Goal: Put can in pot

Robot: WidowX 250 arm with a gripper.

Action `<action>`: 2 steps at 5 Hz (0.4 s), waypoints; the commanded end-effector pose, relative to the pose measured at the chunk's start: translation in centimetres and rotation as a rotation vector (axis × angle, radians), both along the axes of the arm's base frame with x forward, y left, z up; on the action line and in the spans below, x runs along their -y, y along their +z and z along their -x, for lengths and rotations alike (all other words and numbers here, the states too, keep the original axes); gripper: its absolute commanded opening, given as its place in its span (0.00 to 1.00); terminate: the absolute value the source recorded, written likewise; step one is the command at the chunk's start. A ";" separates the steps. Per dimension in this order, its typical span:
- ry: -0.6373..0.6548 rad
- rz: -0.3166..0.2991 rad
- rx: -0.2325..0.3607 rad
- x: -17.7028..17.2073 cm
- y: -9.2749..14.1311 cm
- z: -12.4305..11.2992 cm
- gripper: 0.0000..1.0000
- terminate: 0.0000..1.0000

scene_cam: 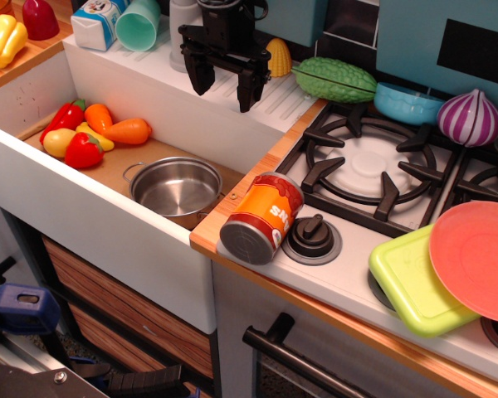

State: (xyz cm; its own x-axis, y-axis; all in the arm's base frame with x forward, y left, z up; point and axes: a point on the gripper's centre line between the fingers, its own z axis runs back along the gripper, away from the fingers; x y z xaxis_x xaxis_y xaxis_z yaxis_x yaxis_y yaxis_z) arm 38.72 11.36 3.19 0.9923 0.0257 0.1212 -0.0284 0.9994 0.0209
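Observation:
The can (261, 217) has an orange label with white letters and a grey metal end. It lies on its side on the wooden counter strip between the sink and the stove, its end facing the front. The shiny steel pot (176, 187) with two loop handles stands in the sink, just left of the can and lower. My black gripper (224, 83) hangs open and empty above the sink's back ledge, well behind the can and the pot.
Toy vegetables (91, 133) lie in the sink's left back corner. A stove knob (312, 235) sits right beside the can. The burner grate (365, 170), a green plate (415, 278) and a red plate (477, 261) lie to the right. A mint cup (139, 23), corn (278, 58) and a green gourd (334, 79) sit at the back.

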 end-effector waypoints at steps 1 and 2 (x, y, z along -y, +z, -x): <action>0.000 0.000 0.000 0.0 0.0 0.0 1.00 0.00; 0.029 -0.045 -0.007 1.4 3.7 1.9 1.00 0.00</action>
